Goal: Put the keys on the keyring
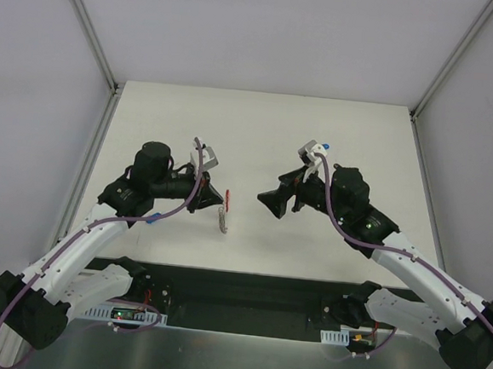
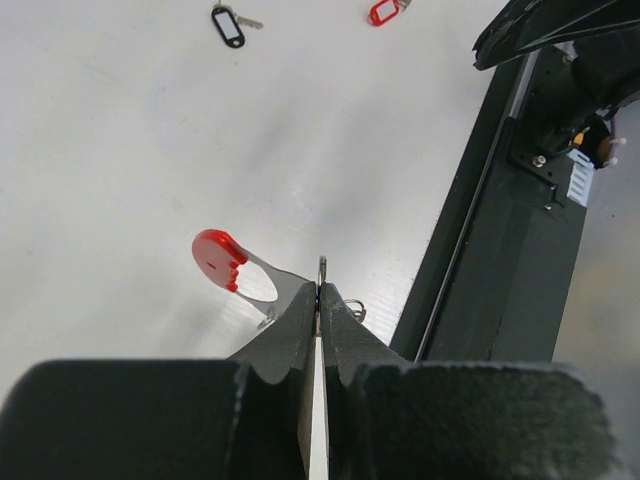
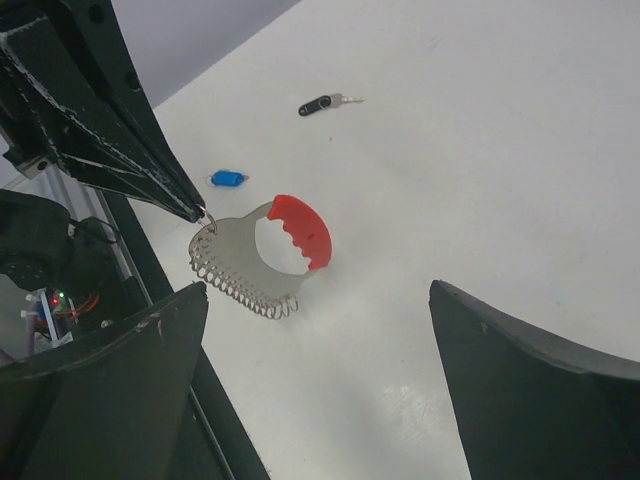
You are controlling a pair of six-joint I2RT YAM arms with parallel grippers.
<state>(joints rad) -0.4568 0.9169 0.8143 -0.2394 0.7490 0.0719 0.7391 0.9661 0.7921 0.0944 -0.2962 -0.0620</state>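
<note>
In the left wrist view, the left jaws are seen pressed tight together at the bottom middle of the frame. A thin silver edge of the keyring is pinched between their tips. The red plastic part of the keyring is seen just left of the jaws, joined to them by a curved silver strip. At the top of the frame, a key with a black tag and a key with a red tag are laid on the white tabletop, well apart from the keyring.

In the right wrist view, the right jaws are opened very wide. One finger is seen at the lower left and the other at the lower right. Nothing is held between them. The keyring is seen left of the middle of the frame, held by one corner at the tip of the left jaws, which reach in from the upper left. A row of small wire loops is seen along its lower edge. The loops do not touch the tabletop. A blue tag is laid near the keyring, above and to its left.

In the top external view, the left arm and the right arm are pointed at each other in the middle of the frame. The keyring is seen small between them, just below the left jaws. It is not touched by the right jaws.
</note>
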